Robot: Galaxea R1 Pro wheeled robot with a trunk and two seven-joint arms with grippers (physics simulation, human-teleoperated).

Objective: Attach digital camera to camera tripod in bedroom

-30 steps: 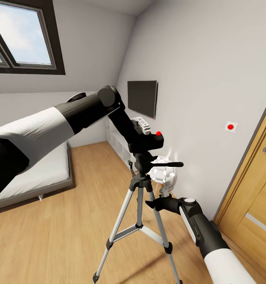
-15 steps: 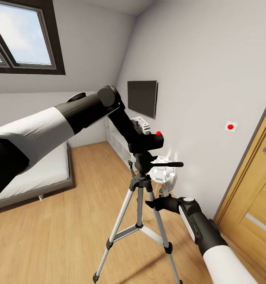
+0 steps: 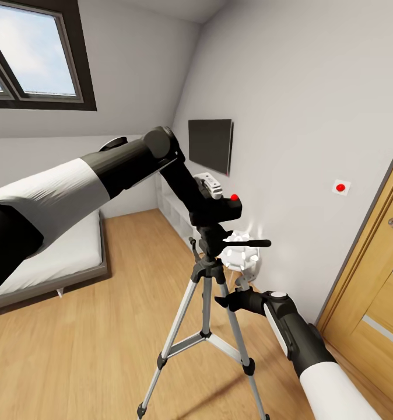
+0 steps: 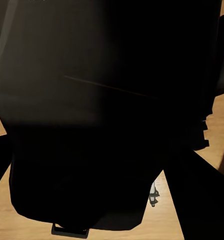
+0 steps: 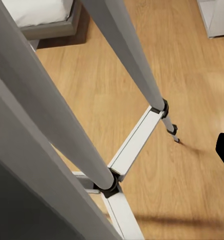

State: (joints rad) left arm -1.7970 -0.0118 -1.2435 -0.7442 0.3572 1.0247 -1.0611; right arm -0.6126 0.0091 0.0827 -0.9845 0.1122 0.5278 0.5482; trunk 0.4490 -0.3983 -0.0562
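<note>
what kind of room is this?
Most likely an attic bedroom: a bed with a white mattress along the far wall, a skylight set in the sloped ceiling, a wall TV, and a wooden door at right. The camera tripod stands on light wood floor.

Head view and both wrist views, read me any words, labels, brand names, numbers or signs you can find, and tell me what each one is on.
No readable text in any view.
digital camera: no brand or lettering visible, just a red button on top.
camera tripod: no markings.
wall TV: blank dark screen.
wall plate: a plain red dot, no text.
</note>
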